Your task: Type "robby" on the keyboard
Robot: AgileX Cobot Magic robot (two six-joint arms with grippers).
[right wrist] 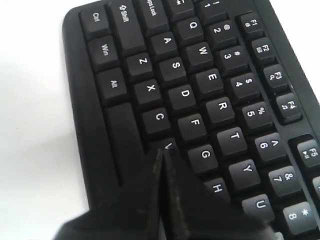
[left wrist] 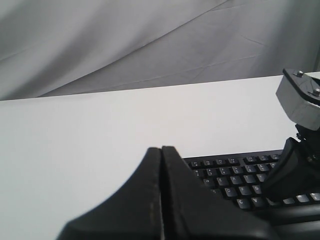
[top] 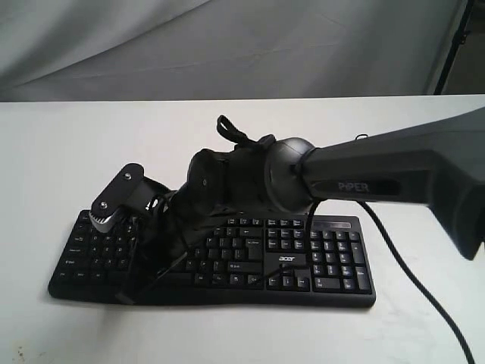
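The black keyboard [top: 303,267] lies on the white table, acer logo towards its right half. My right arm reaches across it to the letter keys on the left. My right gripper [right wrist: 162,150] is shut with nothing in it, its tips [top: 136,284] over the bottom letter row at the V key [right wrist: 169,145], beside the space bar. The R key [right wrist: 222,106] is uncovered; the B key is hidden under the fingers. My left gripper [left wrist: 161,148] is shut and empty, held off the left end of the keyboard [left wrist: 235,180]. It is out of the exterior view.
The white table [top: 68,152] runs back to a grey cloth backdrop [top: 227,45]. A black cable [top: 424,296] trails over the table to the right of the keyboard. The right arm's grey wrist block [left wrist: 300,97] stands above the keys.
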